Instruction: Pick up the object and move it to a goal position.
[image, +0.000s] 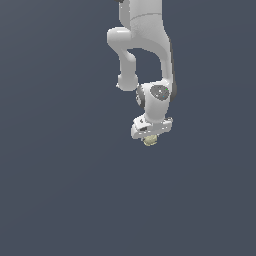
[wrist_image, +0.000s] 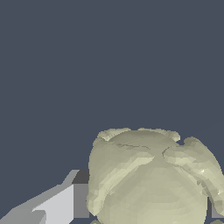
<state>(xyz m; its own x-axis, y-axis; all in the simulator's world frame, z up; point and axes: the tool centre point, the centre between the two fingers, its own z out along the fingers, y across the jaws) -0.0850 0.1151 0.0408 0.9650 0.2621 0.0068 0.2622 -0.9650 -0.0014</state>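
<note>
Pale yellowish object (wrist_image: 151, 179) sits clamped in the gripper (image: 150, 140); carry step in hand. Next: steady transport to goal, no table edge visible.

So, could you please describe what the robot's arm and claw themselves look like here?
The arm is glossy white, built of rounded, tube-like links with dark seams at the joints. A dark grey round cap with a tiny green mark sits on the wrist. The claw has a flat white body; in the wrist view one finger looks light grey and blocky with a darker pad. No cables show.
</note>
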